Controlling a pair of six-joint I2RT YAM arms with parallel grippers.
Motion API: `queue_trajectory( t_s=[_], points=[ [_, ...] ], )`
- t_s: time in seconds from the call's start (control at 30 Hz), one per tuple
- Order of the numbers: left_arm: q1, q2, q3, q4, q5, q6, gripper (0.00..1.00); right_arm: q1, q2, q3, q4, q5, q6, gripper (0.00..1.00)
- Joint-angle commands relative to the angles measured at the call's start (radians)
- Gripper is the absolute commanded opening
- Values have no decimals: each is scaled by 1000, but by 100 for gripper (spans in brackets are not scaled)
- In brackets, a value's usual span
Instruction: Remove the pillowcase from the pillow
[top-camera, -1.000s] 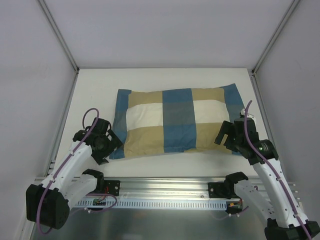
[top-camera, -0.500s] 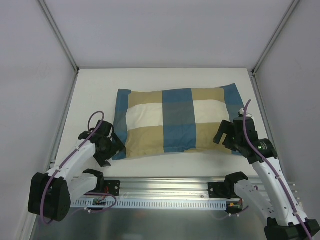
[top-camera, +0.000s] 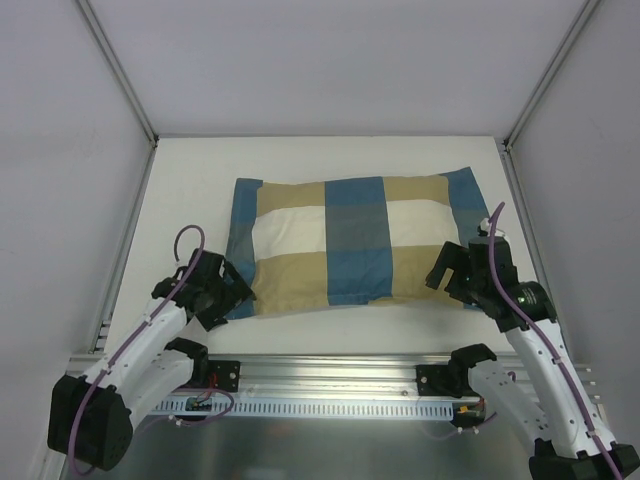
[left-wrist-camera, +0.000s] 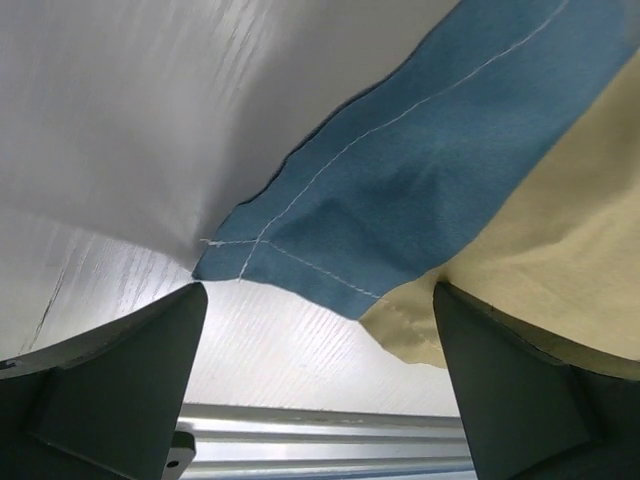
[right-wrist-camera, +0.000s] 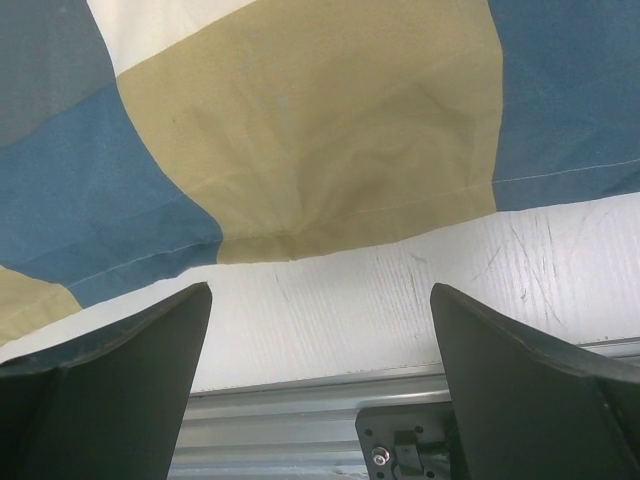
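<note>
The pillowcase (top-camera: 350, 240), checked blue, tan and cream, lies flat and stuffed in the middle of the white table. The pillow is hidden inside it. My left gripper (top-camera: 232, 290) is open at the case's near-left corner; in the left wrist view (left-wrist-camera: 318, 330) the blue stitched corner (left-wrist-camera: 400, 200) lies just beyond the fingertips (left-wrist-camera: 120, 390), not gripped. My right gripper (top-camera: 447, 270) is open over the near-right edge; in the right wrist view (right-wrist-camera: 320, 330) the tan and blue cloth (right-wrist-camera: 300, 130) lies beyond the open fingers (right-wrist-camera: 530, 380). Both are empty.
The white table (top-camera: 190, 180) is walled by grey panels left, right and behind. An aluminium rail (top-camera: 330, 375) runs along the near edge; it shows in the left wrist view (left-wrist-camera: 320, 440) and right wrist view (right-wrist-camera: 300, 420). Bare table lies around the case.
My left gripper has moved right and slightly forward, up to the case's near-left corner. The right gripper has barely shifted. The pillowcase has not moved.
</note>
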Motion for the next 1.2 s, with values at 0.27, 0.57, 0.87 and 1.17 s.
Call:
queue_trajectory(
  t_s=[0.27,0.57,0.87,1.17],
  points=[
    [-14,-192,-67,198,117,37,99,-6,-24,-4,13,-31,27,96],
    [-198,-272,-90,143,135,-423,99,-6,-22,-12,18,-37,38,96],
    [-340,-219,-99,146,-75,-687,99,-5,-39,-19,26,-48,39,96],
    [-341,-142,-207,379,-153,-698,99,-5,-36,-15,27,-53,36,96]
  ],
)
